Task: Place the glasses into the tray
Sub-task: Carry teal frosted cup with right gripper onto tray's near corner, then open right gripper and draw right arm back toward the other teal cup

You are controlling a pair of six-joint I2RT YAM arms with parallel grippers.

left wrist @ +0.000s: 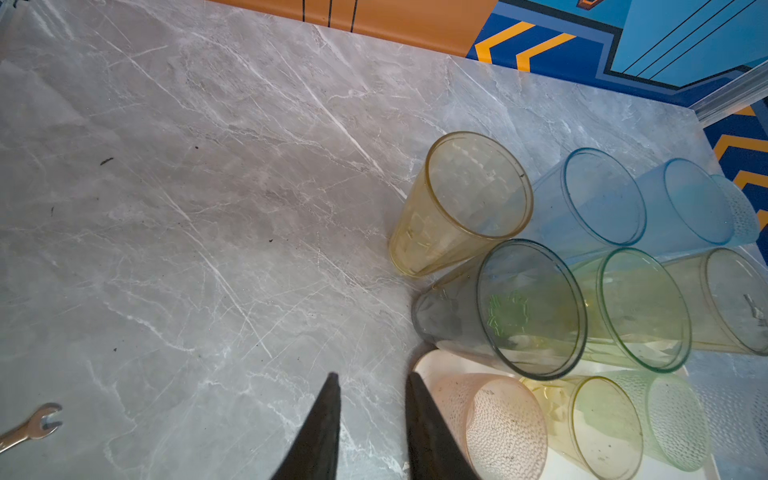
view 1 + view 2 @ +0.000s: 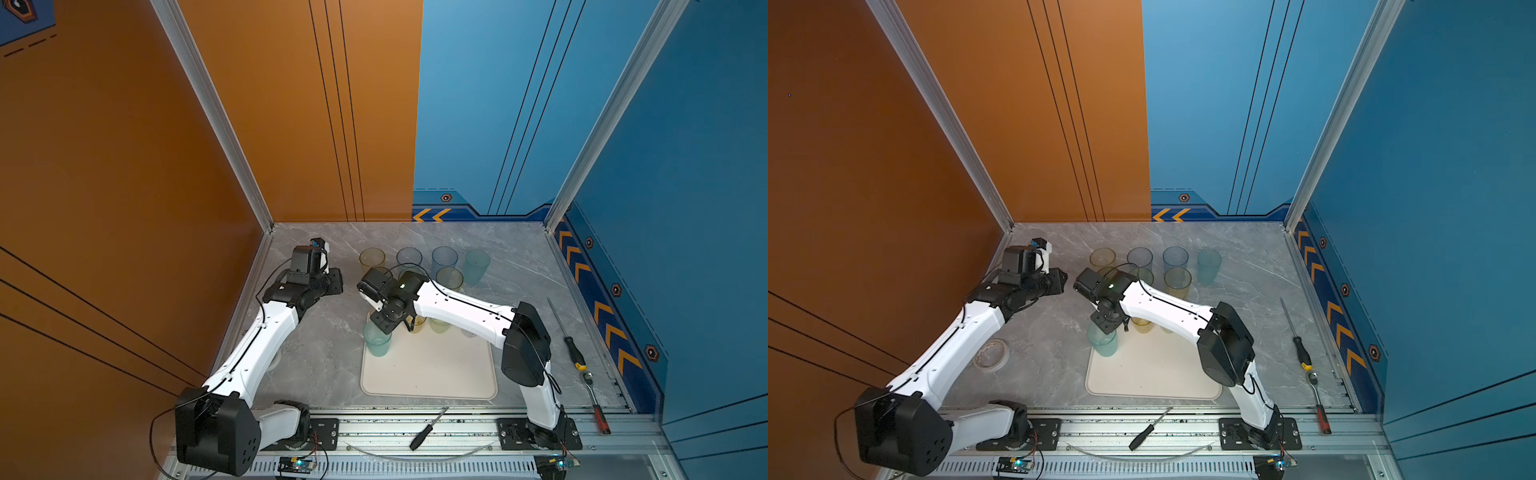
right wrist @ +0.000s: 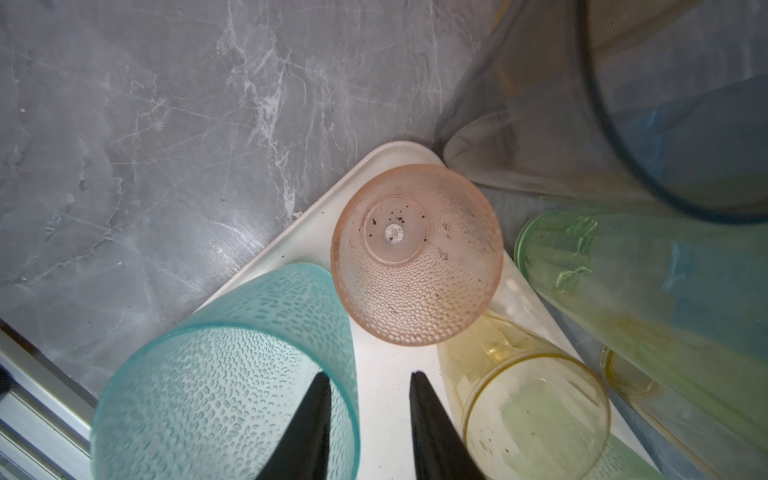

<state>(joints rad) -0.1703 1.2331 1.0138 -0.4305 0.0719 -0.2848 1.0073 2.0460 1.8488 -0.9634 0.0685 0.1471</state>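
The cream tray [image 2: 436,374] [image 2: 1154,374] lies at the front middle of the table. A teal glass [image 2: 377,340] [image 3: 224,374] stands upright near its far left corner, next to a pink glass [image 3: 415,257] and a short yellow glass [image 3: 536,411]. My right gripper [image 2: 397,329] [image 3: 371,376] is open astride the teal glass's rim: one finger is inside the glass, and the other stands clear of its wall. Several more glasses stand on the table behind the tray, among them a yellow one [image 2: 372,259] and a blue one [image 2: 444,257]. My left gripper [image 1: 372,376] hangs open and empty over bare table.
A roll of tape [image 2: 991,354] lies under the left arm. A yellow-handled screwdriver [image 2: 575,353] and a ratchet [image 2: 596,399] lie along the right edge. Another screwdriver [image 2: 428,430] rests on the front rail. A small wrench [image 1: 29,428] lies on the table.
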